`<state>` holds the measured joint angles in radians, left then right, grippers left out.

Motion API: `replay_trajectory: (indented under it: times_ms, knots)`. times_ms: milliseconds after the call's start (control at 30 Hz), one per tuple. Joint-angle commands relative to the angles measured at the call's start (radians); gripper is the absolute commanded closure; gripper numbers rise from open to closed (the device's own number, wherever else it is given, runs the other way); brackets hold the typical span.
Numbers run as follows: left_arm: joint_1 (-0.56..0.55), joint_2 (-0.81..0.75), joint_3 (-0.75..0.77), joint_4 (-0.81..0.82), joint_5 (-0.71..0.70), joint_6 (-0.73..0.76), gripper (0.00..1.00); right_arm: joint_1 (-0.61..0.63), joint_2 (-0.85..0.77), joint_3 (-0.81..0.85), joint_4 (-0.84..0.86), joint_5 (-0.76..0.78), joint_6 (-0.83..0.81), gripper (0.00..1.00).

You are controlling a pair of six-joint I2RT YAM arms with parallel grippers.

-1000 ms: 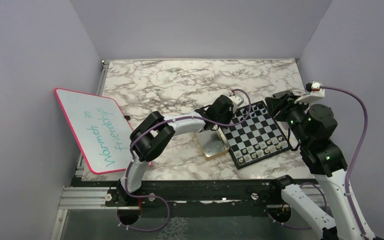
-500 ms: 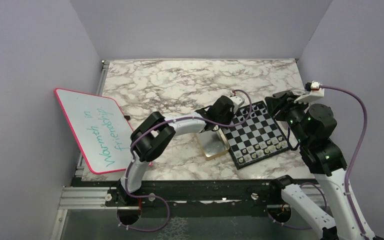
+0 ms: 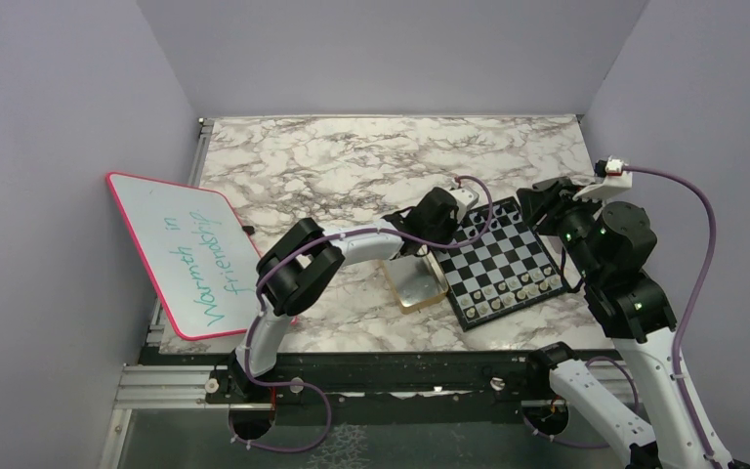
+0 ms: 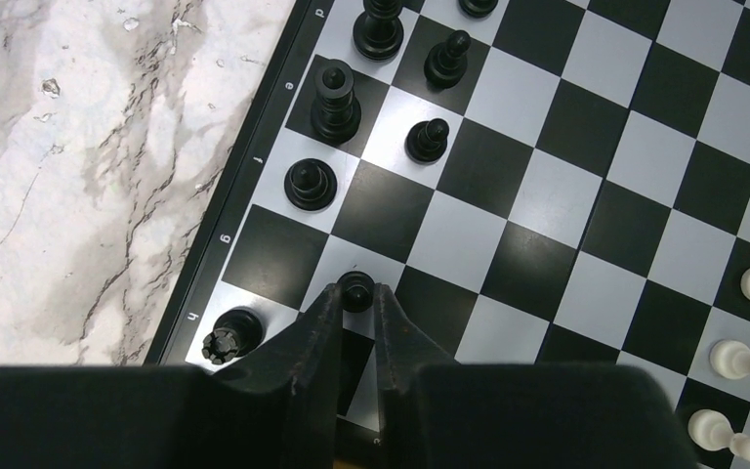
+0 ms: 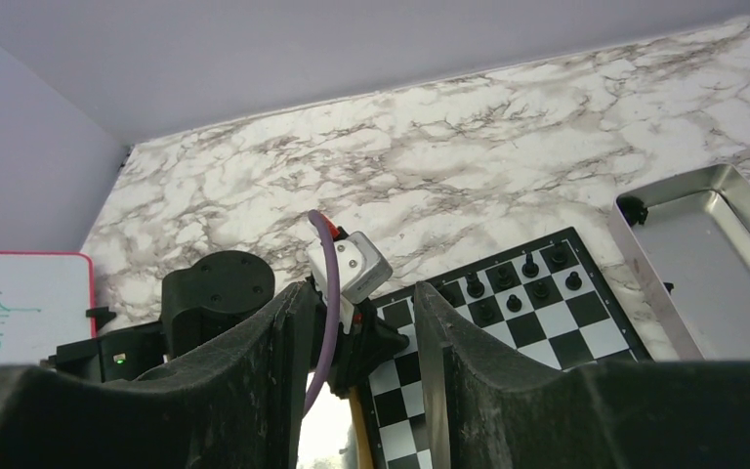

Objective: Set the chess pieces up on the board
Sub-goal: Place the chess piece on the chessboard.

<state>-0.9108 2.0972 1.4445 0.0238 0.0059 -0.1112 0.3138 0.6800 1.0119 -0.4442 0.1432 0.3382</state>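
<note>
Black pawn [image 4: 355,290] stood upright on a pale square of the board [image 4: 557,200], diagonally beside the corner rook [image 4: 232,332], exactly between the tips of the left gripper [image 4: 355,298]. Whether they pinched it or only flanked it, I could not tell.

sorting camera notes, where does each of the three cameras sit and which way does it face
top external: fixed above and behind the arms, looking down on the marble table, board and whiteboard; left arm and right arm show.
left wrist: straight down on the board's black-piece edge; left hand fingertips flank a black pawn.
right wrist: by the board's far right corner, facing across toward the left arm; open right hand frames it.
shared: all three see the board; top external and right wrist also see the tin.
</note>
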Motion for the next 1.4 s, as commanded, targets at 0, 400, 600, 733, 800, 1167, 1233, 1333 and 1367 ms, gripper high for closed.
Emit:
replay_trajectory:
  times_ms: [0,400,600,733,800,1167,1233,1333,1367]
  knots:
    - [-0.009,0.016,0.021,0.008,-0.014,0.011,0.79,-0.004,-0.002,-0.011,0.03,-0.007,-0.016,0.53]
    - [-0.008,-0.02,0.063,-0.022,-0.035,0.031,0.69,-0.004,0.03,-0.01,0.007,-0.046,0.048,0.53]
    - [-0.003,-0.092,0.081,-0.035,-0.011,-0.009,0.64,-0.004,0.032,-0.028,0.018,-0.055,0.092,0.53]
    - [0.035,-0.136,0.086,-0.049,0.04,-0.061,0.54,-0.004,0.038,-0.047,0.021,-0.033,0.123,0.53]
    - [0.062,-0.168,0.082,-0.061,0.058,-0.087,0.5,-0.004,0.045,-0.043,0.008,-0.025,0.138,0.53]
    - [0.238,-0.405,-0.021,-0.08,0.197,-0.197,0.01,-0.004,0.107,-0.054,0.029,-0.079,0.123,0.52]
    - [0.255,-0.458,-0.064,-0.087,0.201,-0.181,0.01,-0.004,0.13,-0.08,0.047,-0.062,0.132,0.52]
    - [0.267,-0.565,-0.133,-0.123,0.188,-0.118,0.01,-0.004,0.197,-0.081,0.023,0.034,0.143,0.49]
    - [0.268,-0.6,-0.152,-0.144,0.173,-0.096,0.01,-0.004,0.223,-0.081,0.022,0.071,0.136,0.48]
